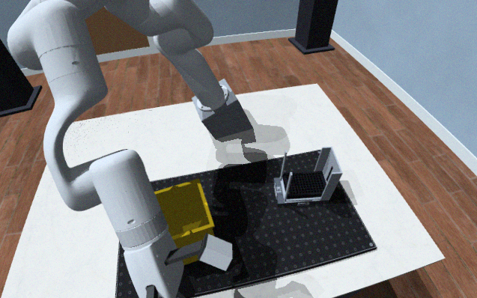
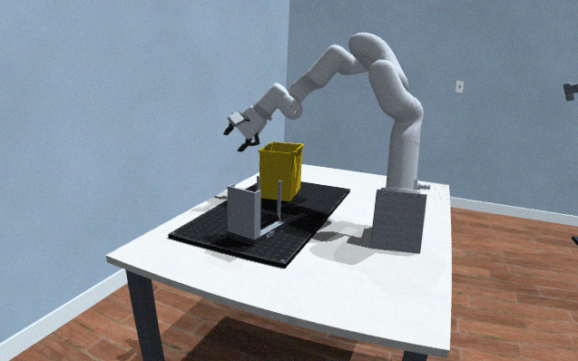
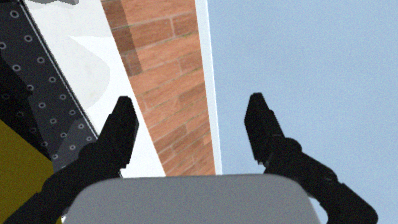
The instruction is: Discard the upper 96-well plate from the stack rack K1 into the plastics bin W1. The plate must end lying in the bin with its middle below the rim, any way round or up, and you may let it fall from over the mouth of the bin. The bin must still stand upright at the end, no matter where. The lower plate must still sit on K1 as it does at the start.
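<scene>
Bin: the yellow bin point(image 2: 280, 174) stands upright on the black mat point(image 1: 311, 232), at about 8 o'clock from the mat's middle in the top view; the arm point(image 1: 131, 210) covers much of its mouth there, and its inside cannot be made out in any view.
Rack: the grey rack point(image 1: 333, 172) stands on the mat at about 2 o'clock from the mat's middle, well apart from the bin.
Plate: one dark plate point(image 1: 305, 185) lies flat in the rack between its wall and posts; whether a second plate lies under it cannot be told.
Plate axis: its long side cannot be told at this size.
Gripper: the gripper point(image 3: 192, 132) hangs above and beside the bin's rim, fingers spread fully, holding nothing.
Top view only: the plate's well grid.
Exterior view only: the gripper's height above the bin.
Wrist view only: the bare gap between the fingers, with wall and floor behind.
</scene>
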`<state>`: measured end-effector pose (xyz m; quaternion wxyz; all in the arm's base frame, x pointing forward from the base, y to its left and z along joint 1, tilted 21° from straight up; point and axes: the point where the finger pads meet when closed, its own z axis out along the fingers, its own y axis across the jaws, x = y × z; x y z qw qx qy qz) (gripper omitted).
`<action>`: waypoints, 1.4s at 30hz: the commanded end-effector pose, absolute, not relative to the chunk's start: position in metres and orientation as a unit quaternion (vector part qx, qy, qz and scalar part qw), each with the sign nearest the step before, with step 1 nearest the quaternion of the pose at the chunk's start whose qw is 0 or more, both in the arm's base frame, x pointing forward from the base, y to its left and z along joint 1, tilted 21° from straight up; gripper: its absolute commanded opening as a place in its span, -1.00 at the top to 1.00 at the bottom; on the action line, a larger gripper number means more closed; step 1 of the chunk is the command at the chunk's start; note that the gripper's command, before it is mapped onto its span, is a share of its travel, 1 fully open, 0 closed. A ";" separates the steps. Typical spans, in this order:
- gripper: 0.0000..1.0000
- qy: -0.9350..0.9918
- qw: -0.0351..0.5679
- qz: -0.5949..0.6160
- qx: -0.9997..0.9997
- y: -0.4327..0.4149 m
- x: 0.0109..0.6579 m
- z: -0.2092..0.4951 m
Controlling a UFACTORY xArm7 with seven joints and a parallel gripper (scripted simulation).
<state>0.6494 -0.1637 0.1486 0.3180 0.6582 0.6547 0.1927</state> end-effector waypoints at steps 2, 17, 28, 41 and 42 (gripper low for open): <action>-1.00 0.650 0.302 0.186 0.672 -0.136 0.653 0.144; -1.00 0.640 0.259 0.159 0.706 -0.081 0.649 0.130; -1.00 0.636 0.238 0.141 0.720 -0.038 0.639 0.119; -1.00 0.632 0.219 0.122 0.734 0.008 0.623 0.107; -1.00 0.632 0.219 0.122 0.734 0.012 0.622 0.106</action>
